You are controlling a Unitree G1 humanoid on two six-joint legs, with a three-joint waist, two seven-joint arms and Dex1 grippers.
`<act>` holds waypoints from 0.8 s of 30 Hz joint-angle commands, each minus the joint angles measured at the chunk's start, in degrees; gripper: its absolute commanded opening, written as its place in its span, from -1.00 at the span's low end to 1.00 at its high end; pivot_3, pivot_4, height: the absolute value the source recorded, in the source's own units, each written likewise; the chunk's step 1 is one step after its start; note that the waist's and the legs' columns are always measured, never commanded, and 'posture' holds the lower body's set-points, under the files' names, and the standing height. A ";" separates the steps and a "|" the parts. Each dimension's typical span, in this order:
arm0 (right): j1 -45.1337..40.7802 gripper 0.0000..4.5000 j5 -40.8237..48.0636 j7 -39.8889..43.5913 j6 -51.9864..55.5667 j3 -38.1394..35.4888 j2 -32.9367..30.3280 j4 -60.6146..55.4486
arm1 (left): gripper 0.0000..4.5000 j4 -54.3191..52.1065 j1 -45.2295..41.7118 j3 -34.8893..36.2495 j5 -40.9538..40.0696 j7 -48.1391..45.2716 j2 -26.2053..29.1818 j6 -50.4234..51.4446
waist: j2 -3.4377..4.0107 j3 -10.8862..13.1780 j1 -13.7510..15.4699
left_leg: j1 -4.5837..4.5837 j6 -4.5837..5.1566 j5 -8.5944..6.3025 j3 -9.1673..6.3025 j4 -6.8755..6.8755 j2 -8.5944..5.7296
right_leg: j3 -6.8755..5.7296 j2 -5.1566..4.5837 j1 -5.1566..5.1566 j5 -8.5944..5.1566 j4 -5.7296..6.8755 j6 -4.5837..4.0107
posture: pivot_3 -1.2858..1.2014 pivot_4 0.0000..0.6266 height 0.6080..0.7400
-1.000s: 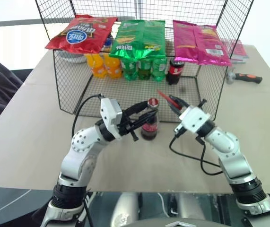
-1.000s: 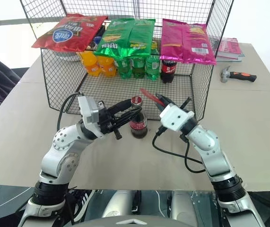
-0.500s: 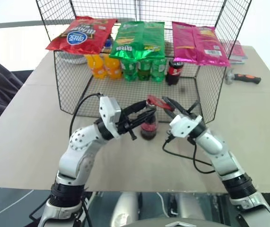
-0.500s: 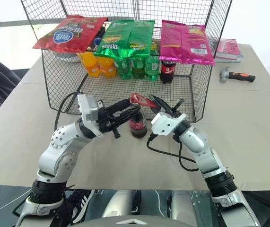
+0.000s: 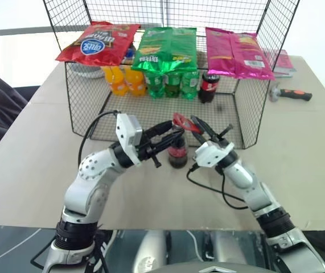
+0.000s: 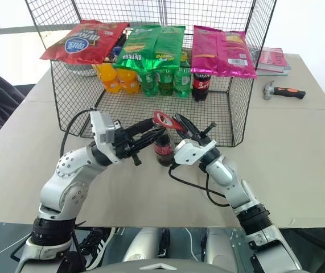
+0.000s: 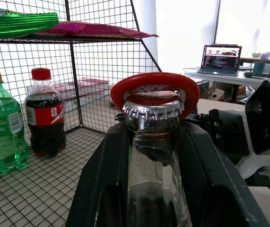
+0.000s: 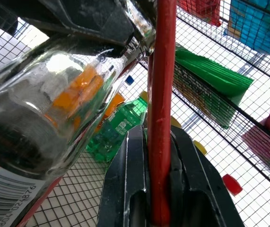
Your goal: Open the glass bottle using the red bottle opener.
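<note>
Head views: glass bottle (image 5: 177, 154) stands upright on the surface (image 5: 37, 165) just in front of the wire basket (image 5: 82, 108), near frame centre. Left end effector (image 5: 171, 136) reaches in from 9 o'clock, its fingers clamped on the bottle neck. Right end effector (image 5: 203, 128) comes from 4 o'clock, shut on the red bottle opener (image 6: 165, 119), ring head over the bottle top. Left wrist view: red ring sits behind and around the crown cap (image 7: 152, 105); whether its lip is hooked under the crimped edge cannot be told. Right wrist view: opener handle is pinched between the fingers (image 8: 125, 189). Risk: if the ring is not seated, levering would slip off the cap or tip the bottle out of the neck grip. Bottle neck is partly hidden by the end effectors.
</note>
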 commanded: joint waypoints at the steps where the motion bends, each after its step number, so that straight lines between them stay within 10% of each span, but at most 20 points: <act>1: -2.23 -1.00 -5.99 0.16 -4.98 5.52 -1.10 1.22 | -0.56 -1.08 -1.09 -1.04 0.26 0.20 0.02 0.51 | 0.00 0.00 -0.03 | 0.00 0.01 0.00 0.01 0.00 0.00 | 0.01 0.00 0.00 0.00 0.00 0.00 | 0.03 -0.52 0.54; 24: -14.86 -1.00 -3.58 8.47 -12.91 1.84 -17.00 4.57 | -0.56 4.37 -3.04 -3.05 2.63 -1.41 -3.47 -3.42 | 0.02 0.03 0.34 | -0.05 0.23 -0.12 0.14 -0.03 -0.03 | 0.27 0.02 -0.05 0.01 -0.03 -0.02 | 0.03 -0.52 0.54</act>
